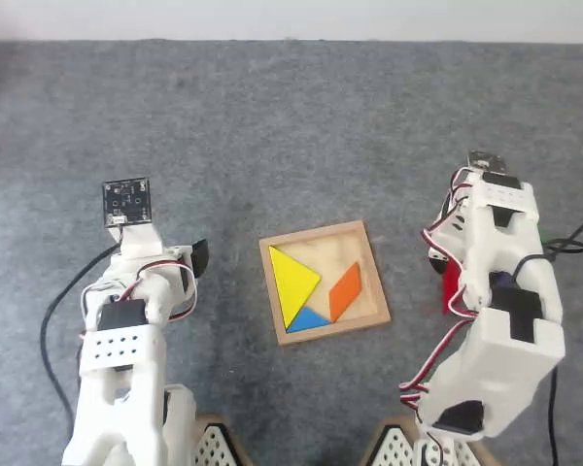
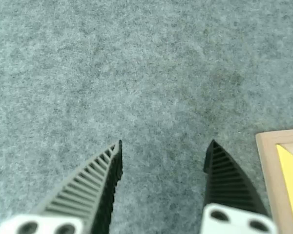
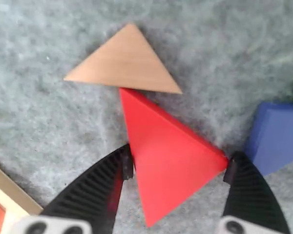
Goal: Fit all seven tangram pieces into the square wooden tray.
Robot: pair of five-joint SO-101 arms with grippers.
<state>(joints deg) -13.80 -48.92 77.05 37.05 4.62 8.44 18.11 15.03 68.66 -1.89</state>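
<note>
**Left hand** (image 2: 166, 146): open, jaws spread wide, nothing between them, over bare grey counter (image 1: 272, 126) just left of the tray.

**Square wooden tray** (image 1: 316, 233): flat on the counter between the two arms, turned slightly askew. It holds three pieces:
- yellow triangle (image 1: 291, 277), large, at the left side
- blue triangle (image 1: 308, 319), small, at the near edge, touching the yellow
- orange parallelogram (image 1: 346, 291), right of both

**Right hand** (image 3: 180, 161): open, one finger on either side of the red triangle (image 3: 161, 131), close against its edges. The piece lies flat on the counter right of the tray.

**Loose pieces by the red triangle:**
- tan triangle (image 3: 124, 66), touching its point
- dark blue piece (image 3: 276, 139), just beside one corner
</note>
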